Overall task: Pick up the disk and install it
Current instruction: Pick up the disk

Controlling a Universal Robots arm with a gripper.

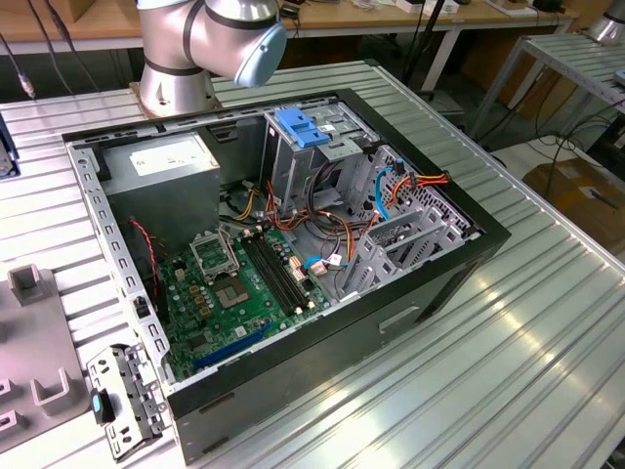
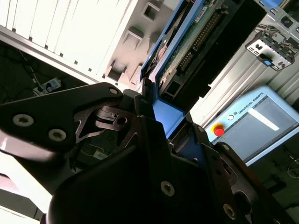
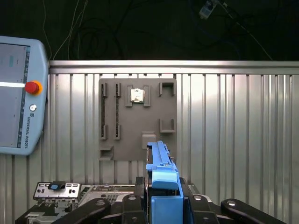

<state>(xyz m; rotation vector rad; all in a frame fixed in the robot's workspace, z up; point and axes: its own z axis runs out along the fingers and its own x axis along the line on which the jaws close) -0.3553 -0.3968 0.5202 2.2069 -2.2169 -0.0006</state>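
In both wrist views my gripper (image 3: 163, 207) is shut on the disk (image 3: 161, 179), which I see edge-on with its blue plastic side rail toward the camera. In the second wrist view the disk (image 2: 196, 42) shows its green circuit-board side and blue rail running away from the black fingers (image 2: 117, 121). It hangs over the near edge of the grey fixture plate (image 3: 138, 119). In the exterior view the open computer case (image 1: 469, 254) lies on the table, with a metal drive cage with a blue top (image 1: 303, 132) at its back.
A pale blue teach pendant (image 3: 18, 93) with a red button lies beside the fixture plate. A metal bracket with a blue clip (image 1: 122, 396) sits by the case's front corner. A grey power-supply box (image 1: 161, 161) and loose cables fill the case. The arm's base (image 1: 186, 49) stands behind it.
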